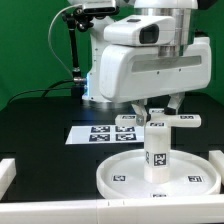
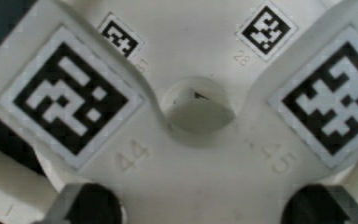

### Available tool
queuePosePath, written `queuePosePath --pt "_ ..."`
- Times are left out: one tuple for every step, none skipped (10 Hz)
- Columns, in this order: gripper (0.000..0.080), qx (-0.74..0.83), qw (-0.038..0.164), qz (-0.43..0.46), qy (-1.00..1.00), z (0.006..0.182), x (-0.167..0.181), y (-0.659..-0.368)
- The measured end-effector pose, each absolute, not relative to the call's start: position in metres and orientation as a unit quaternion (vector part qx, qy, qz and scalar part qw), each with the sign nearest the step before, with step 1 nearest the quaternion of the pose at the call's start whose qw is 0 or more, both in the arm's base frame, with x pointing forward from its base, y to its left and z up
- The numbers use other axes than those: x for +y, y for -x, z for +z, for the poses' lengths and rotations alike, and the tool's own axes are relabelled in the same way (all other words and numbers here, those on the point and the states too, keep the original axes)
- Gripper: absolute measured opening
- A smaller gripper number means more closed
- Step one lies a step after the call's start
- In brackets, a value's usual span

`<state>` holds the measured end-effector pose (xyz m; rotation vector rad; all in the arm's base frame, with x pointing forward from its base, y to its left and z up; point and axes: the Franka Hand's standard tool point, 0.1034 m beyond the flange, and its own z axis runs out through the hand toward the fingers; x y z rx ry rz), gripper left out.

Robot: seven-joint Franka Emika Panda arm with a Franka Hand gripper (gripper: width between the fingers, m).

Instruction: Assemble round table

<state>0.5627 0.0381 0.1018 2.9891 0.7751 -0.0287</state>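
The large round disc (image 1: 118, 178) lies flat on the black table at the front. The short cylinder leg (image 1: 157, 152) stands upright on its middle. The cross-shaped piece (image 1: 176, 119) sits level on top of the leg. My gripper (image 1: 157, 111) comes down from above with a finger on each side of the cross's middle, shut on it. In the wrist view the cross-shaped piece (image 2: 197, 105) fills the picture, with tags on its arms and a notch between two arms in the centre. My gripper (image 2: 208, 206) has its dark fingertips (image 2: 91, 206) against the piece's two sides. The leg shows in the notch.
The marker board (image 1: 104, 132) lies flat behind the disc, toward the exterior view's left. White border walls stand at the front left (image 1: 8, 172) and right (image 1: 216, 160). A dark stand with cables (image 1: 72, 50) rises at the back left.
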Motion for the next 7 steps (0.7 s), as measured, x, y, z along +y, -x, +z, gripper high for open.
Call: queuePosePath --pt "0.0443 0.227 0.027 -0.009 -0.974 0.1018 0.0382 -0.5627" --pt "0.0443 0.174 0.024 -0.006 -0.984 0.1019 0.0385 -0.5624" --pt "0.0443 0.087 0.013 0.001 -0.996 0.1021 0.0383 -0.5609" --pt "0.0443 0.025 0.005 0.002 -1.0 0.1019 0.0393 -0.5598" --pt "0.0443 -0.044 -0.002 0.003 -0.999 0.1018 0.0409 -0.5599" --pt "0.0443 -0.105 -0.005 0.004 -0.994 0.1018 0.0411 -0.5602" --pt "0.0443 -0.163 -0.005 0.004 -0.987 0.1019 0.0415 -0.5604"
